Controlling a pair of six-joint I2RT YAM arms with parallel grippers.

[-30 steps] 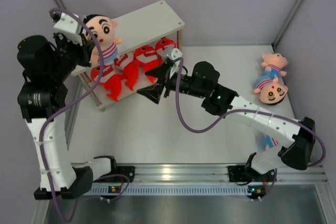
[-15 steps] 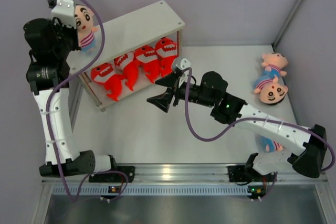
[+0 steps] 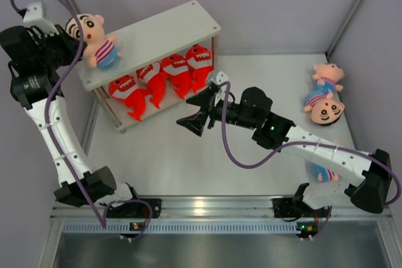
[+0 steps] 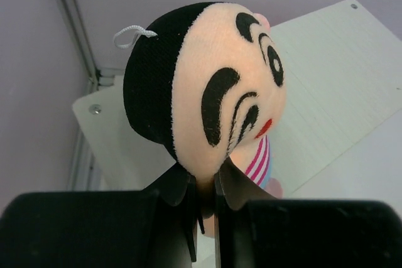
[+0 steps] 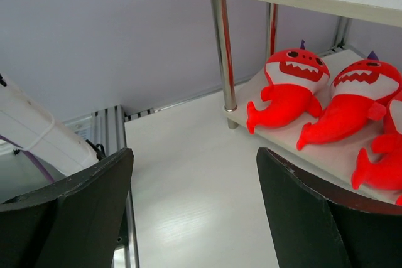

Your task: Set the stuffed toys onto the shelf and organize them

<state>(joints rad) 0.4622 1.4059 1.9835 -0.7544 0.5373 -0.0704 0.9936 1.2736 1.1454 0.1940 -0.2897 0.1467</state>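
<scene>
This is a robotics lab test cell. A white counter [image 3: 188,161] is boxed in by plain grey panels [image 3: 282,4] on slim metal posts [image 3: 353,10]. The left arm [image 3: 58,139] and right arm [image 3: 320,149] are bolted to an aluminium rail [image 3: 213,207], with purple cables [image 3: 222,137] looping along them.

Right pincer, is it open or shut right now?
Open. The right pincer has its two black fingers wide apart, with only white table between them.
</scene>
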